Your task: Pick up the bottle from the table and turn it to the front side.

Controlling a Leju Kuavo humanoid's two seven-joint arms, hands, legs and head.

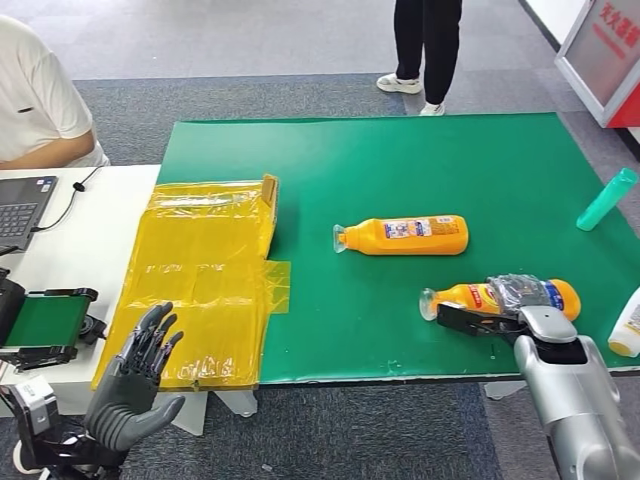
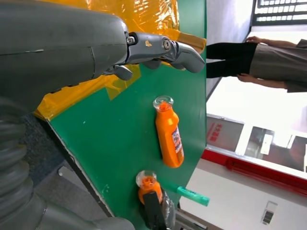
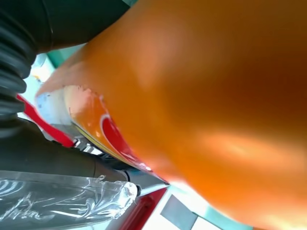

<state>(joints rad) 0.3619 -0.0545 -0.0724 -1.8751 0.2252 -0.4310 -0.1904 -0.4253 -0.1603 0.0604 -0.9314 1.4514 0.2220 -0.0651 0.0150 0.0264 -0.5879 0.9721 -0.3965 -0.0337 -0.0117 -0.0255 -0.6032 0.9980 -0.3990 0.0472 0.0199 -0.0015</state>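
Right hand point(image 1: 504, 312) around lying bottle point(image 1: 460, 297)

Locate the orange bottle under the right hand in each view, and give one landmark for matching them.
Head view: the orange bottle lies on its side near the front edge of the green mat, right hand on it.
Left wrist view: its clear cap and orange neck show at the mat's edge.
Right wrist view: its orange body spans the frame.
Shared landmark: the green mat.
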